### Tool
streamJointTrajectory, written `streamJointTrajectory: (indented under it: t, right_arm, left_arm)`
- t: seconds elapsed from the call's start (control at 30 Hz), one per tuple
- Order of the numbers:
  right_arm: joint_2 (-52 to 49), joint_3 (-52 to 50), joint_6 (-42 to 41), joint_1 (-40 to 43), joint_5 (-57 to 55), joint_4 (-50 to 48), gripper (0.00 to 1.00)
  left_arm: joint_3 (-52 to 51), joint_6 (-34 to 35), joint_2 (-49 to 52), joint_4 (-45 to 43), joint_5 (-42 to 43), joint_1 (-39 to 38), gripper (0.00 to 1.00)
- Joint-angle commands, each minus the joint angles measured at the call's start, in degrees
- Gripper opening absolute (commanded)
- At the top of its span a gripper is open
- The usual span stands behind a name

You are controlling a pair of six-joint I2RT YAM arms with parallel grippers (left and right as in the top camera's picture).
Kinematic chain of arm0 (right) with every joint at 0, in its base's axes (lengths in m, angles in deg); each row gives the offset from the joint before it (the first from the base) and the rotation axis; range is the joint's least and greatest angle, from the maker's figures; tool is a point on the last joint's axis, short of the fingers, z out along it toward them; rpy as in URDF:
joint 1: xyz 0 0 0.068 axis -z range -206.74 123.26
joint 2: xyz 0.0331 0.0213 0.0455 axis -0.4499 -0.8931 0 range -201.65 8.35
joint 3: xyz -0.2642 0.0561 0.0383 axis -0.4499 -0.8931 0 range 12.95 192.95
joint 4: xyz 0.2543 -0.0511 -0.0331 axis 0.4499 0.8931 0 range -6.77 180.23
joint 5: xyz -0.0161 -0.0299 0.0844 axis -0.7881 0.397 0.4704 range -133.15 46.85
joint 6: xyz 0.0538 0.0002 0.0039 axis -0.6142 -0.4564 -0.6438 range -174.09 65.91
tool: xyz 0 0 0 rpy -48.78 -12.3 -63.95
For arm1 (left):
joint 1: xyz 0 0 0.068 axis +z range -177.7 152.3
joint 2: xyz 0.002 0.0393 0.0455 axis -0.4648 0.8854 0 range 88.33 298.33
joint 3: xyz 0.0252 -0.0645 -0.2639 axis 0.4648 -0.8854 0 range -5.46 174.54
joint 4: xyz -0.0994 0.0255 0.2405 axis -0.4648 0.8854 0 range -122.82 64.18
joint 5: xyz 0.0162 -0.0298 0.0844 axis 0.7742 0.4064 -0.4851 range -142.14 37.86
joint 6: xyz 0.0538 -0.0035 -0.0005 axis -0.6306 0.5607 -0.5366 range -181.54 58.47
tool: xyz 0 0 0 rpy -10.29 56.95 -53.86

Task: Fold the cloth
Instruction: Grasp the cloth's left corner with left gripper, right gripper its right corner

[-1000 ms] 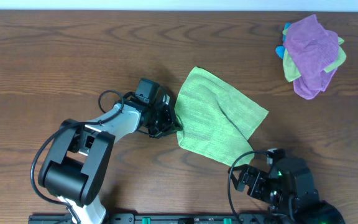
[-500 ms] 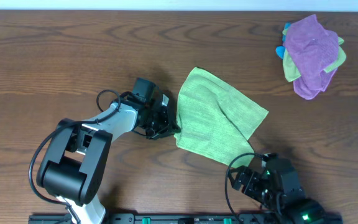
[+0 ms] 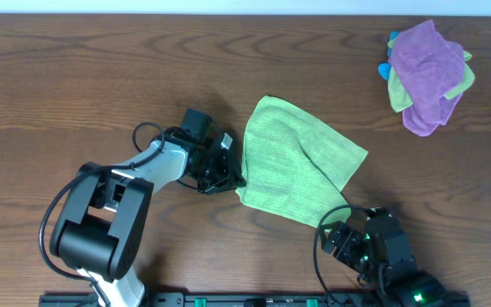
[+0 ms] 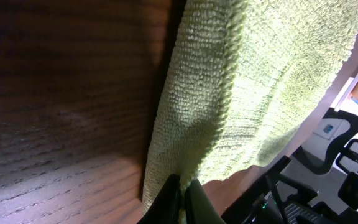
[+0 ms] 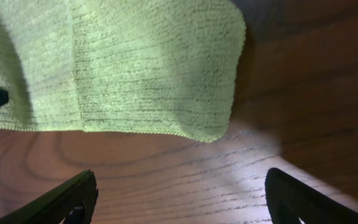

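Overhead view: at the left, the left gripper (image 3: 231, 176) reaches across the dark wooden tabletop (image 3: 75, 94) to the left edge of the cloth (image 3: 301, 166), and its jaws are closed on that edge. The left wrist view shows the grip up close. Two dark fingertips (image 4: 166, 202) pinch the hem, and the fabric rises off the wood there in a soft fold.

The lime-green cloth lies near the middle of the tabletop, spread mostly flat and turned at an angle, with a shallow crease running down its centre. Just beside its near right corner sits the right gripper (image 3: 337, 241), apart from the fabric. In the right wrist view its jaws stand wide open with bare wood between them, and the cloth's corner lies ahead.

Far right, at the back, a purple cloth (image 3: 423, 68) is bunched over a duller yellow-green cloth (image 3: 463, 78) — well apart from the lime-green one.
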Motion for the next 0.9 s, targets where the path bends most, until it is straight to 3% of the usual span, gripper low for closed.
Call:
streamJointTrajectory:
  t: [0.0, 0.2, 0.5, 0.87]
  right_arm:
    - [0.37, -0.31, -1.05, -0.17, -3.45, -0.09, 0.86]
    - [0.22, -2.38, -4.02, -0.17, -5.62, -2.25, 0.85]
    - [-1.60, -4.52, -4.90, -0.17, -8.09, -7.37, 0.66]
    - [-15.02, -5.51, -5.31, -0.17, -10.95, -18.51, 0.61]
  left_arm:
    - [-0.11, -2.36, 0.37, 0.42, 0.09, 0.28, 0.06]
    - [-0.11, -4.96, 0.37, 3.52, 0.07, 0.31, 0.06]
    - [-0.11, -7.91, 0.37, 6.86, 0.04, 0.85, 0.06]
    - [-0.11, -11.82, 0.37, 10.67, 0.74, 6.21, 0.05]
